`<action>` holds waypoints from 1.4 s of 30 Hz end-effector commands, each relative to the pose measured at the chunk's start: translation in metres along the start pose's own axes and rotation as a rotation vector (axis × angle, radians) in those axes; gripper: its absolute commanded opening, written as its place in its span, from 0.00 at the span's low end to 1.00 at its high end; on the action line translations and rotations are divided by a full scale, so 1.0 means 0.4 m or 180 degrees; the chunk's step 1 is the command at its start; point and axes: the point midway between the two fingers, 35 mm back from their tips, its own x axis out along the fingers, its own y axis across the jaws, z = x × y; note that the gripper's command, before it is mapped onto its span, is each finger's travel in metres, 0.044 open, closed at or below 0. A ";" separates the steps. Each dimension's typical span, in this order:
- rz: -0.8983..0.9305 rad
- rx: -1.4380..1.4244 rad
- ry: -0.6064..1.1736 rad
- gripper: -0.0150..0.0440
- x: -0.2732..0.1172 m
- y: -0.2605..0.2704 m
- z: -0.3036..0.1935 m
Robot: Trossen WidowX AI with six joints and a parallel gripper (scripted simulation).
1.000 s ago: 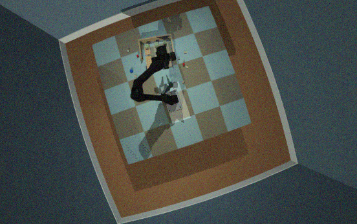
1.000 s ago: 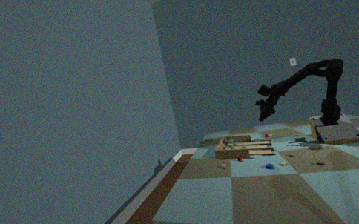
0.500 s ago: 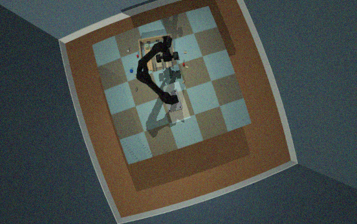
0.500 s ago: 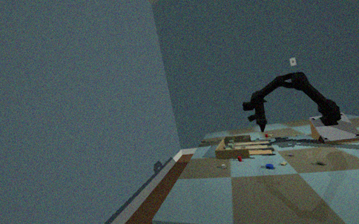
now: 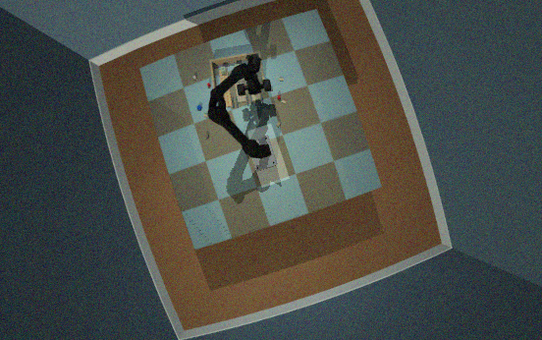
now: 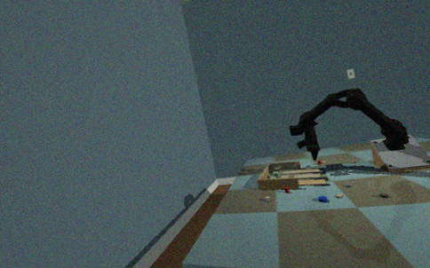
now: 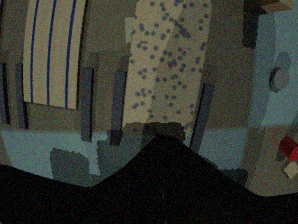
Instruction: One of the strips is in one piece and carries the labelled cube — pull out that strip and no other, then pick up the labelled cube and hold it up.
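Observation:
My gripper (image 6: 314, 157) (image 7: 162, 143) is shut and empty, pointing down above the near end of the dark-dotted strip (image 7: 169, 65). The blue-striped strip (image 7: 53, 60) lies to its left in the wrist view; its near end shows. An orange strip (image 5: 228, 98) (image 6: 312, 182) lies at the side of the wooden box (image 5: 212, 74) (image 6: 280, 183). Small greenish pieces (image 6: 277, 174) sit inside the box; their labels cannot be read. The wrist view shows no cube on the strips, and the far parts of the strips lie outside it.
Dark upright rails (image 7: 86, 107) (image 7: 201, 119) flank the strips. Beside the box are a red piece (image 7: 288, 148), a pale block (image 7: 291, 169) and a grey round piece (image 7: 281, 79). A blue piece (image 5: 199, 107) (image 6: 322, 198) lies on the other side. A slanted grey board (image 6: 403, 157) stands by the arm's base.

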 end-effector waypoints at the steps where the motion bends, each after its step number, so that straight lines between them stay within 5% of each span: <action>1: 0.0008 0.0024 0.0009 0.25 0.019 -0.002 0.000; 42: 0.0021 0.0022 0.0011 0.25 0.145 0.001 0.004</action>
